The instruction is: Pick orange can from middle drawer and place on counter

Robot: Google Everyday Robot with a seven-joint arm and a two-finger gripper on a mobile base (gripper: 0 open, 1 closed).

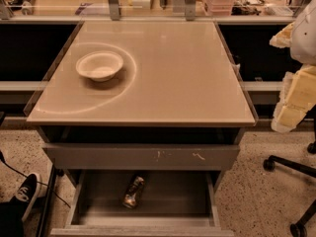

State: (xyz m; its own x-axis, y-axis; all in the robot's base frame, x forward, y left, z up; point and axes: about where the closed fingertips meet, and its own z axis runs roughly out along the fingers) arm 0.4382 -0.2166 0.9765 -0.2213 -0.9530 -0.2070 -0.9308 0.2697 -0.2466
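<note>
Can point(133, 191) lies on its side on the floor of the open middle drawer point(180, 197), left of centre. Its long axis runs roughly front to back with a slight tilt, and it touches neither side wall. Lying like that, it will likely roll if you nudge it off-line. The drawer is pulled out well past the scratched drawer front point(143, 157) above it, which leaves you a way in from overhead. Claw point(292, 101) hangs at the right edge of the view, beside the right rim of the tabletop point(187, 78) and well apart from the can. It is fully open. Judgement: the pick is not yet begun. You need to bring the claw left and down into the drawer and close across the can's narrow width. White bowl point(99, 65) sits back-left on the tabletop, so the front and right offer bare surface for the placing.
</note>
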